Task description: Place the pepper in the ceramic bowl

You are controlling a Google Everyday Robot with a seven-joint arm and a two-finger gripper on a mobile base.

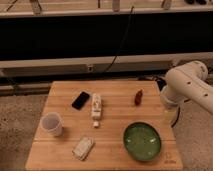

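Note:
The pepper (138,97) is small, slim and dark red, and lies on the wooden table (60,90) towards the back right. The ceramic bowl (142,141) is wide, shallow and glossy green; it stands near the front right corner with nothing in it. My white arm (187,84) shows, at the right edge of the table, to the right of the pepper and above the bowl. The gripper itself is in view at the arm's lower end.
A whitish translucent cup (52,124) stands at the left. A black phone-like slab (80,100) and a white oblong object (96,107) lie mid-table. A pale packet (83,147) lies at the front. A dark shelf wall runs behind.

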